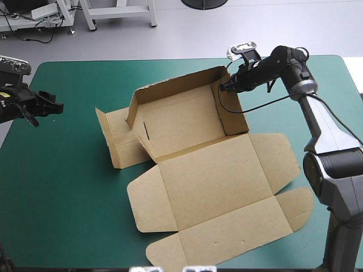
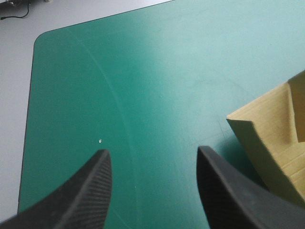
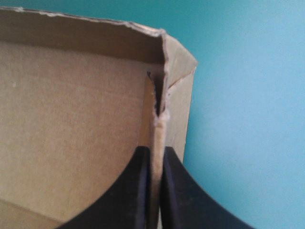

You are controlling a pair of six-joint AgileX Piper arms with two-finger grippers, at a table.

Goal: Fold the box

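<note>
**A:** What are the right fingers (image 3: 138, 191) doing?

**B:** They are all but together, clamped on the box (image 1: 215, 181). The top edge of an upright side wall runs between them, with one finger inside the tray and one outside. Just ahead of their tips that wall meets the far wall at a corner with a narrow dark slit.

**A:** Where is that on the bench (image 1: 68, 198)?

**B:** From above, the corner is at the tray's 2 o'clock. The tray sits a little toward 12 from the bench's middle, with its far and right walls raised. On its 9 o'clock side the board is only partly up, with panels leaning and spread on the teal-green cover. The lid lies flat, stretching toward 5, with its flaps open.

**A:** And the left fingers (image 2: 86, 195)?

**B:** They are apart, with only bare cover between them. They hover at the bench's 9 o'clock edge, well apart from the box. In their wrist view only a raised brown corner shows, beside one finger.
</note>
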